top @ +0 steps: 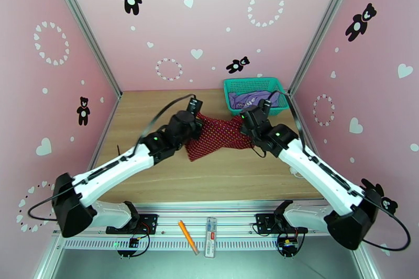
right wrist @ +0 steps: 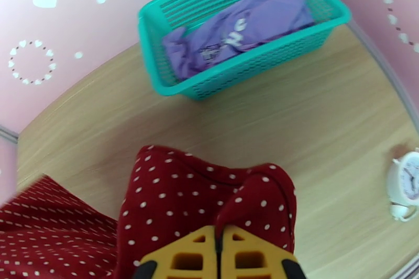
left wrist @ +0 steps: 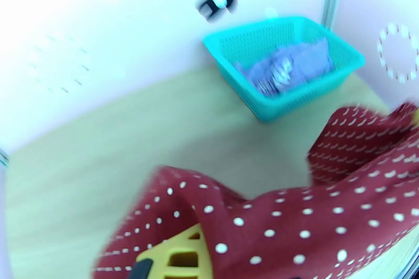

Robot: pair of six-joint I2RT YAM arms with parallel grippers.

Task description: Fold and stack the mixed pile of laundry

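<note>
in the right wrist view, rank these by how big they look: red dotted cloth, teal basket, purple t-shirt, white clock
1. red dotted cloth and teal basket: about alike. The cloth is much nearer the camera, so I leave them unranked.
2. purple t-shirt
3. white clock, cut off at the edge

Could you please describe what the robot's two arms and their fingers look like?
The left arm and right arm have white tubular links, black joint housings with small green lights, and looping black cables. The fingers are yellow plastic with square cut-outs.
</note>
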